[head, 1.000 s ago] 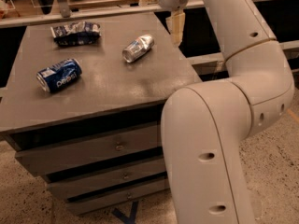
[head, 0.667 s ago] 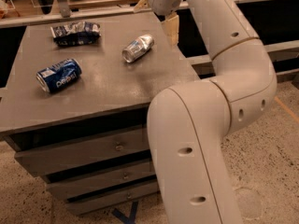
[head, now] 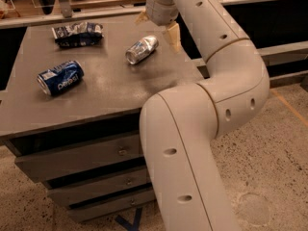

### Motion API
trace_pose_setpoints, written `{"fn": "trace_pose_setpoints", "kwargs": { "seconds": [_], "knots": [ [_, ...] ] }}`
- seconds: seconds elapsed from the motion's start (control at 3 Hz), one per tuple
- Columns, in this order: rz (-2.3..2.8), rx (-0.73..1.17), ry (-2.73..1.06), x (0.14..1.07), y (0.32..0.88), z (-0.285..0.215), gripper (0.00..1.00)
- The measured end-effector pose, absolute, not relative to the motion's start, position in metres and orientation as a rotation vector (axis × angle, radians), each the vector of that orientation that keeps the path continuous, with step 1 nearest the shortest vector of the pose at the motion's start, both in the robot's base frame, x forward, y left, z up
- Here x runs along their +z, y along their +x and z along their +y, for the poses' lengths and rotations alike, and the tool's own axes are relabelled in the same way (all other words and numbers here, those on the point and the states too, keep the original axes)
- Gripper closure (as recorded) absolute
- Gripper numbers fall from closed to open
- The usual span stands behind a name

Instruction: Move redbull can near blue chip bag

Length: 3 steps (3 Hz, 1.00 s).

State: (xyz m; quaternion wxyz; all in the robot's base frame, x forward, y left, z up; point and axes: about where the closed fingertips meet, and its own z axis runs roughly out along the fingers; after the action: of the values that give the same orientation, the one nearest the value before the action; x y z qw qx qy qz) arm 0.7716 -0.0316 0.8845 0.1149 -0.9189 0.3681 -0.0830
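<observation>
The redbull can (head: 142,49), slim and silver with blue patches, lies on its side on the grey tabletop (head: 110,90), right of centre. The blue chip bag (head: 78,32), wrinkly dark blue with white patches, lies at the back left of the table, apart from the can. My gripper (head: 158,28) hangs just behind and to the right of the can, above the table's back right part. It is open and empty, with one tan finger (head: 173,36) to the right of the can and the other at the back (head: 142,17).
A wider deep-blue Pepsi can (head: 60,77) lies on its side at the left front of the table. The table is a drawer cabinet with several drawers (head: 82,160). My arm (head: 211,81) arches over the table's right edge. A rail (head: 96,11) runs behind the table.
My gripper has moved left and slightly down, closer to the redbull can. The cans and the bag have not moved.
</observation>
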Motion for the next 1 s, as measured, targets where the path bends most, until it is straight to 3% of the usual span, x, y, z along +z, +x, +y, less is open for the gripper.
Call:
{"fn": "trace_pose_setpoints", "kwargs": {
  "seconds": [1.0],
  "knots": [
    [0.950, -0.147, -2.796, 0.846, 0.772, 0.000, 0.00]
  ]
}}
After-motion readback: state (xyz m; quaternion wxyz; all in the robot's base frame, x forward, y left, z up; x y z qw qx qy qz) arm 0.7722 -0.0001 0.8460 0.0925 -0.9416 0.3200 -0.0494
